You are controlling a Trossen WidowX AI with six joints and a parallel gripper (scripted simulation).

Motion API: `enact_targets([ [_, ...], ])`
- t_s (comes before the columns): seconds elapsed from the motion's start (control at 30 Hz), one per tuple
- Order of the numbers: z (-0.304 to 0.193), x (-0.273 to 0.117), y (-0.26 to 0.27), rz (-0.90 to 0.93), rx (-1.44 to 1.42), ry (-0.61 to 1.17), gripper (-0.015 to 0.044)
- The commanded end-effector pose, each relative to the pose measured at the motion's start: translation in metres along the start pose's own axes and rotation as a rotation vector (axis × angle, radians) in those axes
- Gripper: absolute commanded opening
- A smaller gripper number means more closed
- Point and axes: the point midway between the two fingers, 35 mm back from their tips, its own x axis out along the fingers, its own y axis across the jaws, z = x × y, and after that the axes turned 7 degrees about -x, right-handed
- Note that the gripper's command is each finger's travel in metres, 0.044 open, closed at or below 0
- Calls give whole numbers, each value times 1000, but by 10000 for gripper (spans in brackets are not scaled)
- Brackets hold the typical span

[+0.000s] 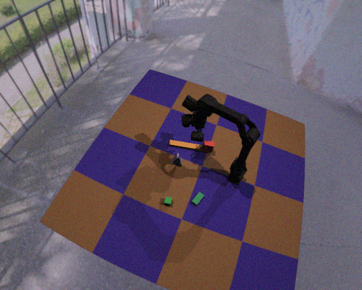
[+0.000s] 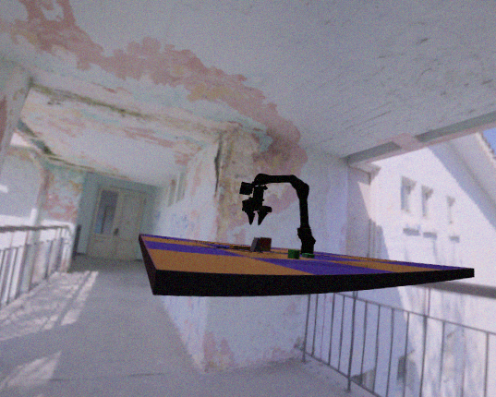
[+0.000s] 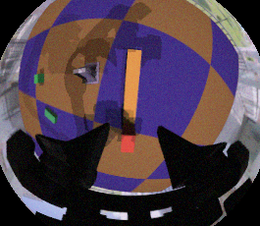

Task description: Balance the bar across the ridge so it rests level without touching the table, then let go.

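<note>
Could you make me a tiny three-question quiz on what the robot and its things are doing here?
1. True or false: the gripper is holding the bar.
2. Which colour is the block at one end of the bar?
A) green
B) red
C) white
3. Fill in: the ridge stands ____ the bar, on the checked table. (beside / under)

Key: 1. false; 2. B; 3. beside
</note>
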Motion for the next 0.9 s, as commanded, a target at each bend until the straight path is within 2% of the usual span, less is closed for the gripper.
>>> enact_targets([
  [0.0,-1,4,3,14,4,12,315],
  [0.5,-2,96,5,14,4,12,315],
  [0.87,-3,106,5,14,4,12,315],
])
